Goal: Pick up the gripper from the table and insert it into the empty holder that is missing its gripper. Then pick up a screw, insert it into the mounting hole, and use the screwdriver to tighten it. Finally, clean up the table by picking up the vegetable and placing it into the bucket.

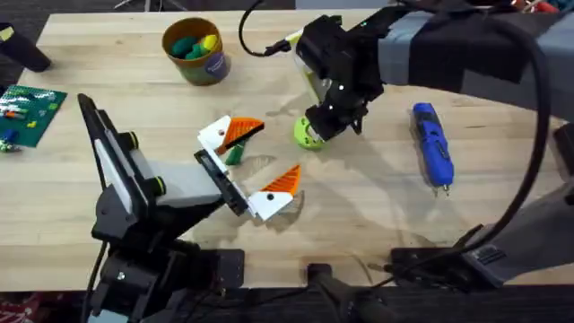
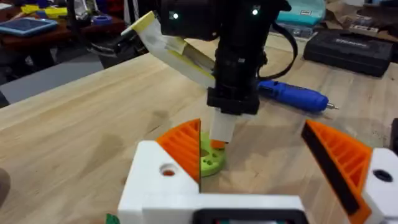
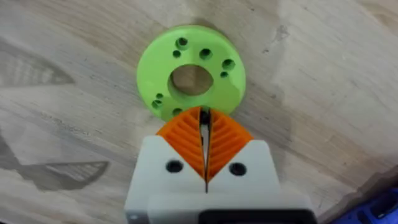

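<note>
Overhead: wooden table [image 1: 377, 206]; mustard-yellow bucket [image 1: 195, 50] at upper left of centre, holding green and yellow pieces; blue screwdriver [image 1: 432, 144] lying at right; lime-green disc [image 1: 308, 133] at centre; small dark-green vegetable [image 1: 235, 154] just beside the left gripper's upper finger. Left gripper [image 1: 254, 166], lower centre, fingers spread wide, holding nothing. Right gripper [image 1: 325, 126] pointing down at the disc. Left wrist view: own orange-padded fingers [image 2: 183, 144] apart; right gripper [image 2: 219, 140] standing over the disc [image 2: 210, 158]; screwdriver [image 2: 292, 95] behind. Right wrist view: right gripper [image 3: 204, 127], pads pressed together, tips at the disc [image 3: 189, 78] rim; a small dark item between the pads, identity unclear.
</note>
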You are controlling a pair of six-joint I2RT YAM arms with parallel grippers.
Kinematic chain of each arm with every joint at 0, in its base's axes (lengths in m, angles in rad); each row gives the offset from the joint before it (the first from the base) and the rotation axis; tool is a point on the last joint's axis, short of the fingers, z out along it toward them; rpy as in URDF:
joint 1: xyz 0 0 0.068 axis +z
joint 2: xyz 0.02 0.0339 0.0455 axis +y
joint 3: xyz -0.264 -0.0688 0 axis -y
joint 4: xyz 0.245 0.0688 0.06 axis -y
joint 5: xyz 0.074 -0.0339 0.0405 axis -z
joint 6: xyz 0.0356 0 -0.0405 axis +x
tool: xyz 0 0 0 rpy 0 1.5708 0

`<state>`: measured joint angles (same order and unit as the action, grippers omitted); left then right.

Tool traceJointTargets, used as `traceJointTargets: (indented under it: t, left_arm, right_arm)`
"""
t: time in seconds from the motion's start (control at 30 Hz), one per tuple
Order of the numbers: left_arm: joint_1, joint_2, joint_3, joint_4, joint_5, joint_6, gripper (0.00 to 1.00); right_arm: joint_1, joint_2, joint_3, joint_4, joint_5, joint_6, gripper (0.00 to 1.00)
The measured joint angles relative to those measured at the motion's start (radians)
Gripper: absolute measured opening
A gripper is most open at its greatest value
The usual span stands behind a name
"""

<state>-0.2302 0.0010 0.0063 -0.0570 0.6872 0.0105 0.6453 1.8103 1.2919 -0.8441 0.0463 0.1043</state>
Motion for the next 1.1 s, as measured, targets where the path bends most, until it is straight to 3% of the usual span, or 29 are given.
traceJointTargets:
  t: [0.7, 1.1]
  left_arm:
    - [0.0, 0.0, 0.0, 0.0, 0.0, 0.0, 0.988]
    - [0.0, 0.0, 0.0, 0.0, 0.0, 0.0, 0.988]
  right_arm:
    - [0.0, 0.0, 0.014, -0.021, -0.002, 0.0, 0.007]
    - [0.0, -0.144, 0.195, -0.182, -0.006, -0.008, 0.006]
